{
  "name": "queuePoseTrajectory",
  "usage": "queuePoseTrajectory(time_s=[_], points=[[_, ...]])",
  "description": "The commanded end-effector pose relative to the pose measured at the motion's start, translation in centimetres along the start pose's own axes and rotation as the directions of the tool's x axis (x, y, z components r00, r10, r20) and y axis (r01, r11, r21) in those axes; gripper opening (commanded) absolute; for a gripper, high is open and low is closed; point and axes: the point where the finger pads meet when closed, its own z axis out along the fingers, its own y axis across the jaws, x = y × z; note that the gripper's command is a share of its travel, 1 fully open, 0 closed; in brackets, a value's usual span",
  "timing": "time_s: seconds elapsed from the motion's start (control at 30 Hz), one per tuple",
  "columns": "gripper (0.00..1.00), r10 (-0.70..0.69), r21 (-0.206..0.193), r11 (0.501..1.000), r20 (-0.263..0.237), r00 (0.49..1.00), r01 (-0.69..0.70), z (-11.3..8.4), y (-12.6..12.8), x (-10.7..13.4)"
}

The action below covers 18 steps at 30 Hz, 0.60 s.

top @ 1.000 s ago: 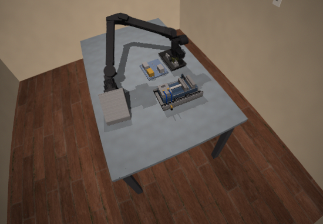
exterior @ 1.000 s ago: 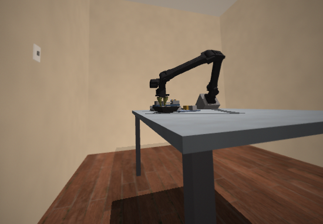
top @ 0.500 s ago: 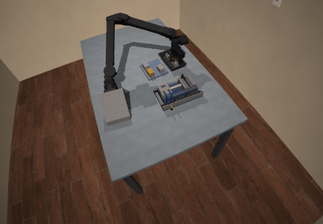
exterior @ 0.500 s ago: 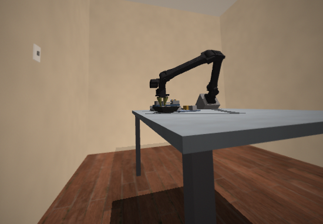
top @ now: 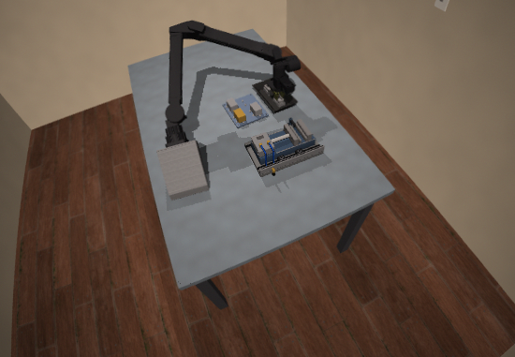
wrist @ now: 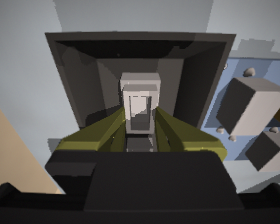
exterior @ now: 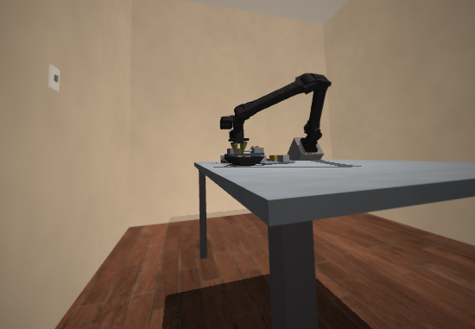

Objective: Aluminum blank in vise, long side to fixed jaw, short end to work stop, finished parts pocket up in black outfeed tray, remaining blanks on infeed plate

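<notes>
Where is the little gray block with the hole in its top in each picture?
Top view: the finished part is a speck under the wrist, over the black outfeed tray, far side of the table.
Exterior view: too small to make out; the gripper stands over the tray there.
Wrist view: dead centre, the part held between the olive fingers, pocket showing.
Shared landmark: the black tray.
</notes>
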Motion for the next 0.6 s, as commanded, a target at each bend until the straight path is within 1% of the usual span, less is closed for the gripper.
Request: queuePoseTrajectory(time_s=[0.0, 0.1, 0.13, 0.57], points=[[0.00, -0.009, 0.009, 1.000, -0.001, 1.000, 0.009, 0.81, 0.09, 0.44], [0.00, -0.009, 0.009, 1.000, -0.001, 1.000, 0.009, 0.81, 0.09, 0.44], [0.64, -0.009, 0.009, 1.000, -0.001, 1.000, 0.009, 0.81, 0.09, 0.44], [0.64, -0.009, 0.009, 1.000, -0.001, 1.000, 0.009, 0.80, 0.09, 0.44]])
